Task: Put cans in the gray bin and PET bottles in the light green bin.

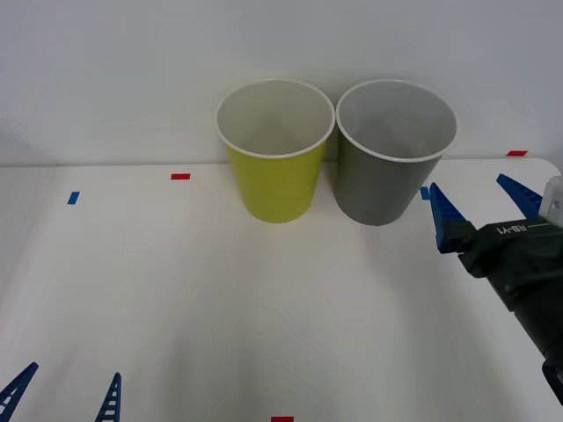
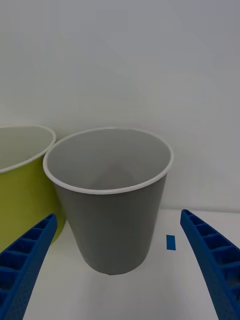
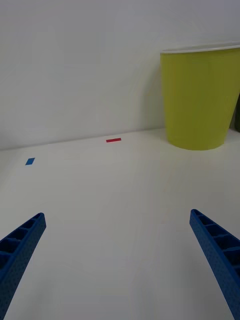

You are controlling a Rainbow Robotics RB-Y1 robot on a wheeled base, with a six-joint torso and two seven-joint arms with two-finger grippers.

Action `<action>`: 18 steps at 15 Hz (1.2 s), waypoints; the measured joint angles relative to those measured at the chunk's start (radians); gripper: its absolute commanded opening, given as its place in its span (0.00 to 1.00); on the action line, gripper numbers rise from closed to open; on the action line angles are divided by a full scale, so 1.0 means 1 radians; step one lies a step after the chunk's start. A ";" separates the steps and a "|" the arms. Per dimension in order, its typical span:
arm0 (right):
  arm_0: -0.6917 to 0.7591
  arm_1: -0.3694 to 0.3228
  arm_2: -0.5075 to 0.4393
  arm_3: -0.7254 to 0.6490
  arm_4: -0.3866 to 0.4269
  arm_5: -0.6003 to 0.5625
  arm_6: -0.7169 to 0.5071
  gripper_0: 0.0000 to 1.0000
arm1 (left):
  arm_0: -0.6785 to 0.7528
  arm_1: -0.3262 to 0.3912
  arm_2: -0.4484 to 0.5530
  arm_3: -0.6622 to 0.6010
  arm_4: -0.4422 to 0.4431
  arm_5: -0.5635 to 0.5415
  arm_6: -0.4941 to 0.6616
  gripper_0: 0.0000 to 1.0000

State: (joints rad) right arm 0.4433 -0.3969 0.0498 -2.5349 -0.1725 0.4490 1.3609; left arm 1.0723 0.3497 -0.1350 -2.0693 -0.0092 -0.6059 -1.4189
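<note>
1. The gray bin (image 1: 391, 167) stands upright at the far side of the white surface (image 1: 220, 299), close to the back wall, right of centre.
2. The light green bin (image 1: 274, 167) stands upright just left of the gray bin; their rims look to be touching or nearly so.
3. The right tool (image 1: 482, 200) hangs just to the right of the gray bin and slightly nearer, its two blue fingers spread apart with nothing between them.
4. In the right wrist view the right tool (image 2: 120, 270) faces the gray bin (image 2: 112, 220) head-on; the bin sits centred beyond the gap between the spread fingers, apart from both, its pale inside showing no contents.
5. A small blue tape mark (image 2: 171, 242) lies on the surface just right of the gray bin's base.
6. The left tool (image 1: 63, 394) sits at the near left edge of the surface, well apart from both bins, fingers spread and holding nothing.
7. From the left wrist view the light green bin (image 3: 200, 100) stands far off to the right, with a red tape mark (image 3: 113, 140) and another blue tape mark (image 3: 30, 161) on the surface to its left.
</note>
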 measured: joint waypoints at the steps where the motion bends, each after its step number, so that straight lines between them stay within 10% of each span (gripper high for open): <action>1: 0.001 0.001 0.006 0.045 0.016 -0.078 0.001 0.84 | 0.000 0.000 0.000 0.000 0.000 0.000 0.000 1.00; 5: 0.038 0.012 0.022 0.297 0.075 -0.432 0.003 0.84 | 0.000 0.000 0.000 0.000 0.000 0.000 0.000 1.00; 18: 0.319 0.117 -0.042 0.447 0.350 -0.843 -0.153 0.85 | 0.000 0.000 0.000 0.000 0.000 0.000 0.000 1.00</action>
State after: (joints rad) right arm 0.7619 -0.2801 0.0080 -2.0883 0.1773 -0.3939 1.2076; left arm 1.0722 0.3497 -0.1350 -2.0693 -0.0092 -0.6059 -1.4189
